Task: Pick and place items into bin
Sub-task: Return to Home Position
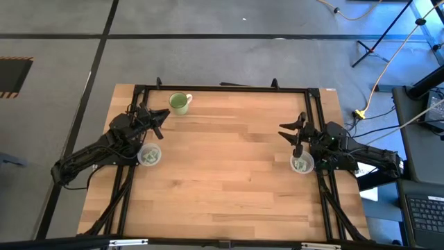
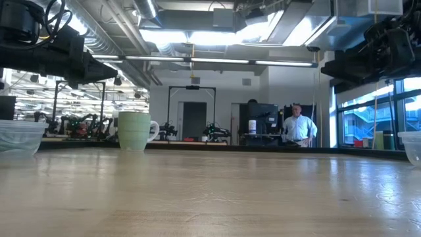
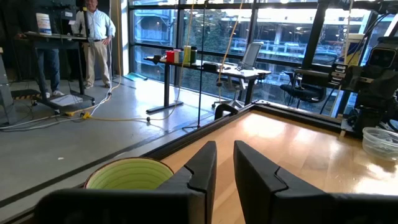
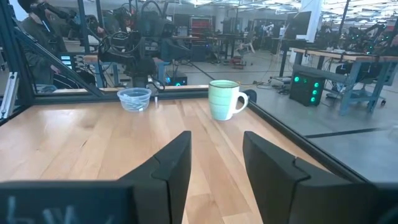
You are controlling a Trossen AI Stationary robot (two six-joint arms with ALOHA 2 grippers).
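Observation:
No loose packets show on the table. In the high view, greenish bits lie inside two clear bowls, one (image 1: 149, 154) under my left arm and one (image 1: 301, 164) under my right arm; whether they are the packets I cannot tell. A light green mug (image 1: 180, 103) stands upright near the far edge. My left gripper (image 1: 163, 115) hovers just beside the mug (image 3: 127, 174), open by a narrow gap (image 3: 224, 163). My right gripper (image 1: 294, 129) hovers above the table's right side, open (image 4: 216, 155), pointing across at the mug (image 4: 224, 99) and the left bowl (image 4: 134, 98).
A black frame (image 1: 222, 88) runs along the table's far and side edges. The wooden top (image 1: 229, 173) between the two arms is bare. In the low view the mug (image 2: 135, 130) and both bowls (image 2: 18, 137) (image 2: 411, 146) stand on the table. A person (image 2: 299, 128) stands in the room beyond.

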